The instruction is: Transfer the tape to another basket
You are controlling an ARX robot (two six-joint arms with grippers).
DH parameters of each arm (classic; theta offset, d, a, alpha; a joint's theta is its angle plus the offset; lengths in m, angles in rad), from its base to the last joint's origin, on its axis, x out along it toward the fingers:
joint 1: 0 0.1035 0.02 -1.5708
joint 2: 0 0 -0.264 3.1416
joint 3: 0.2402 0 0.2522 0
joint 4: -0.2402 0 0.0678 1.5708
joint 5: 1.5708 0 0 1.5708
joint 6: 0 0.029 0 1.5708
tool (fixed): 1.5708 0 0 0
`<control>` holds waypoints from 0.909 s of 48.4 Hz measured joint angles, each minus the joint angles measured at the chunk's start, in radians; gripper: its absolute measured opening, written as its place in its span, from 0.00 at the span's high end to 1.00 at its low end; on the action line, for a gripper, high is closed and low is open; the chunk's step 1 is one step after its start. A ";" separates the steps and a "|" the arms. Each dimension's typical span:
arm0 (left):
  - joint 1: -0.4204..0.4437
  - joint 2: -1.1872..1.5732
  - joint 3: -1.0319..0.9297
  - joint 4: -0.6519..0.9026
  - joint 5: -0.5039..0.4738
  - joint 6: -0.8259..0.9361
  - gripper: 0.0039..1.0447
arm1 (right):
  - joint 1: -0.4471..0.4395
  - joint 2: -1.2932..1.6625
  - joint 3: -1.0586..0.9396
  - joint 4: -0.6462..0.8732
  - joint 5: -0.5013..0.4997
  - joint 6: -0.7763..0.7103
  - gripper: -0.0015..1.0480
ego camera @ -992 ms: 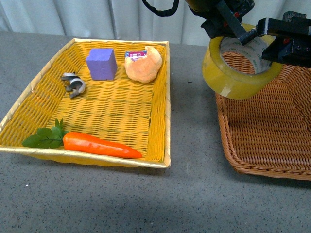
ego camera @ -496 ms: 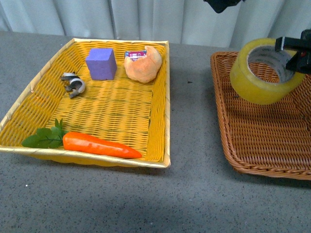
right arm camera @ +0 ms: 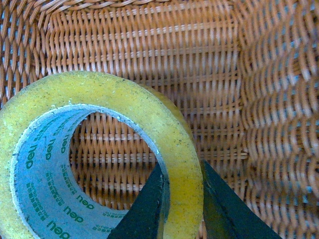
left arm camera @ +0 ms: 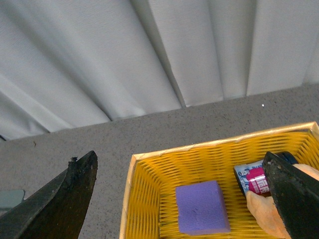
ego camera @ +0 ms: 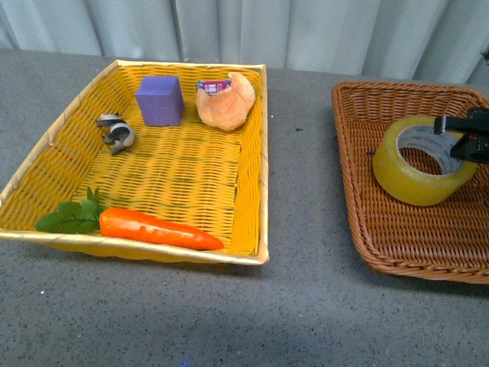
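Tape [ego camera: 424, 160] sits inside the brown basket [ego camera: 353, 200], low over its woven floor and tilted. I cannot tell whether it touches the floor. The step in hand looks like the placing step, near its end. The right gripper [ego camera: 462, 138], at the basket's right side, has its fingers pinched on the roll's wall, one inside the core and one outside. The next move probably calls for lowering until the roll rests on the weave, then spreading the fingers and lifting straight out so the inner finger doesn't drag the roll.

The yellow basket [ego camera: 263, 160] lies left of the brown basket, apart from it. It holds a carrot [ego camera: 157, 228], a bread roll [ego camera: 228, 101], a purple block [ego camera: 160, 100] and a clip [ego camera: 116, 131]. The left gripper [left arm camera: 179, 158] hangs in front of that basket, well away from the brown one, with its fingers spread wide and nothing between them.

Writing: the tape's core carries repeated green print that looks like "deli". The small packet [left arm camera: 253, 179] by the bread has a red label that is too small to read.
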 joint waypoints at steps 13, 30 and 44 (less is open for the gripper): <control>0.023 -0.050 -0.079 0.045 -0.043 -0.137 0.06 | 0.010 0.020 0.001 0.032 -0.007 -0.006 0.76; 0.088 -0.227 -0.373 0.413 0.084 -0.273 0.21 | -0.005 -0.185 -0.149 0.233 0.014 -0.061 0.10; 0.137 -0.447 -0.784 0.646 0.263 -0.275 0.72 | 0.029 -0.238 -0.538 1.184 0.058 -0.088 0.53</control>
